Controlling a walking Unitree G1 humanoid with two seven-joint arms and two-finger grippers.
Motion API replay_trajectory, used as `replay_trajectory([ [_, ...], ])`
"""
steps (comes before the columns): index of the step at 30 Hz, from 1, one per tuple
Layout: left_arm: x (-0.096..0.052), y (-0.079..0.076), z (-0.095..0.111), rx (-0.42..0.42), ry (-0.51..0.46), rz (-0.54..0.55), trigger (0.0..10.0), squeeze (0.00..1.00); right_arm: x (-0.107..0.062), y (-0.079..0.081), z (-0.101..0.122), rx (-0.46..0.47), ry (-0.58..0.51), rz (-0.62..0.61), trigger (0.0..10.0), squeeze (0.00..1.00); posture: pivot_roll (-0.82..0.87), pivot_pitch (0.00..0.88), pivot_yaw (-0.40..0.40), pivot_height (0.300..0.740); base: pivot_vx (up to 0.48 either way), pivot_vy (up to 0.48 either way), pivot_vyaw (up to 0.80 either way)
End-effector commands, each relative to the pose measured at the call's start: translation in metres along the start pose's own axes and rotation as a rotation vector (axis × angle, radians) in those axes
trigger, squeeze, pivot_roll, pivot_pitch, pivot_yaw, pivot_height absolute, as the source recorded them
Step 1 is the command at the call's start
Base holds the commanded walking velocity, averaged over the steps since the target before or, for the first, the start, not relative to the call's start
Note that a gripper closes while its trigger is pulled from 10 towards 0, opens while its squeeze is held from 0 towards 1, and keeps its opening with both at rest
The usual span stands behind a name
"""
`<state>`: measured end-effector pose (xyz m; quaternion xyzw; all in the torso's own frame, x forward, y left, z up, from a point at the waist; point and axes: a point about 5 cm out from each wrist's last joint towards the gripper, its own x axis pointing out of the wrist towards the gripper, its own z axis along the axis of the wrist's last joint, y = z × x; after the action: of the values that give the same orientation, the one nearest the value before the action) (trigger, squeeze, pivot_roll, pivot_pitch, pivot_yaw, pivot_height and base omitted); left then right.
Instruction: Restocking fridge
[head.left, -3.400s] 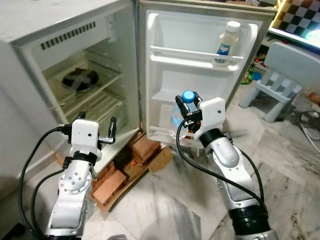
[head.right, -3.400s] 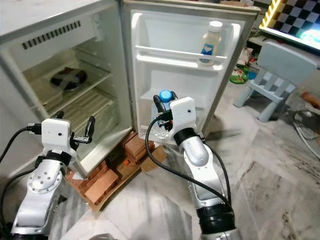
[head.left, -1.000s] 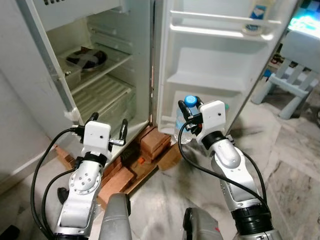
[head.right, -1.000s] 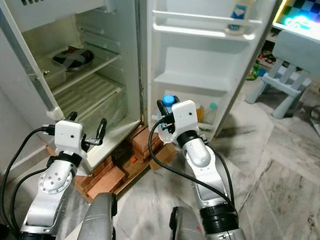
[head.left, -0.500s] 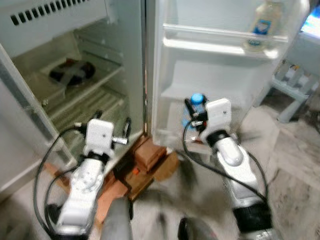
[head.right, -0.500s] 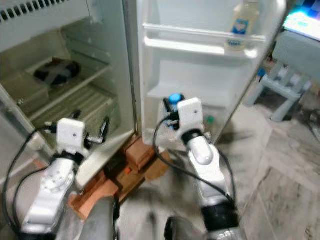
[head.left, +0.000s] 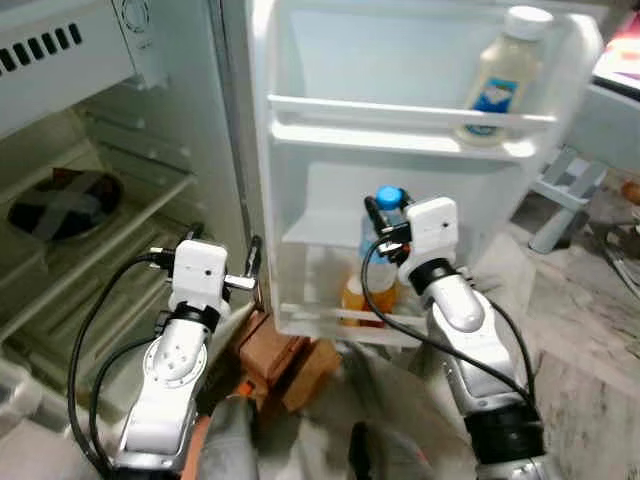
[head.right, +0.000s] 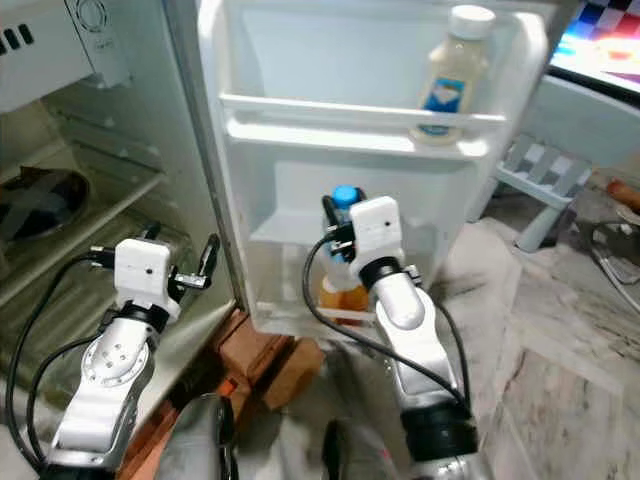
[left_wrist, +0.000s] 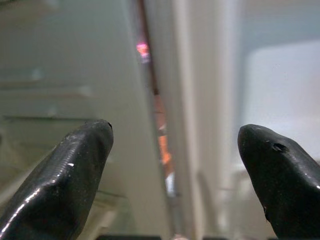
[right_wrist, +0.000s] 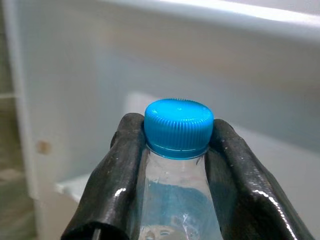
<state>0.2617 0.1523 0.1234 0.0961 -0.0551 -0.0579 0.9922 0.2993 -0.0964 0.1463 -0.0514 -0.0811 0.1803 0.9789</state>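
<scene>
A clear water bottle with a blue cap (head.left: 388, 197) is upright in my right gripper (head.left: 386, 214), whose fingers are shut on its neck just under the cap (right_wrist: 178, 125). The bottle stands in front of the open white fridge door (head.left: 300, 60), level with the door's middle shelf (head.left: 320, 225) and above the bottom rack (head.left: 330, 318). My left gripper (head.left: 225, 242) is open and empty, held low by the hinge edge between cabinet and door; its fingers (left_wrist: 65, 170) are spread wide.
A white sauce bottle (head.left: 500, 80) stands in the door's top rack. An orange bottle (head.left: 355, 295) sits in the bottom rack. A dark dish (head.left: 60, 205) lies on a cabinet shelf. Bricks (head.left: 280, 350) prop the fridge. A small chair (head.left: 565, 185) stands at the right.
The camera has come closer to the fridge door, which now spans about half the view's width. My right gripper still holds the bottle, now nearer the middle door shelf. The left gripper stays open.
</scene>
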Motion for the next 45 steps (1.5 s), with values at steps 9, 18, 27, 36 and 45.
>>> replay_trajectory([
  [9,0.000,-0.004,0.001,-0.008,0.002,-0.001,10.0,0.00,0.000,-0.002,0.004,0.010,-0.023,0.010,10.0,0.00,0.11,0.039,-0.068,0.636,0.000,0.000,0.00],
  [18,-0.002,-0.004,0.001,-0.009,0.009,0.001,10.0,0.00,-0.004,0.013,0.000,0.065,-0.002,0.098,10.0,0.00,0.11,0.046,-0.068,0.597,0.000,0.000,0.00],
  [27,-0.003,-0.004,0.002,-0.007,0.010,-0.003,10.0,0.00,-0.006,0.014,-0.002,0.072,0.008,0.119,10.0,0.00,0.11,0.054,-0.065,0.532,0.000,0.000,0.00],
  [36,-0.005,-0.002,0.005,0.003,0.011,0.000,10.0,0.00,-0.008,0.025,-0.006,0.085,0.029,0.170,10.0,0.00,0.13,0.086,-0.058,0.532,0.000,0.000,0.00],
  [45,-0.011,0.005,0.014,0.036,0.005,0.008,10.0,0.00,0.003,0.037,-0.002,0.097,-0.007,0.229,10.0,0.00,0.17,0.138,-0.037,0.532,0.000,0.000,0.00],
])
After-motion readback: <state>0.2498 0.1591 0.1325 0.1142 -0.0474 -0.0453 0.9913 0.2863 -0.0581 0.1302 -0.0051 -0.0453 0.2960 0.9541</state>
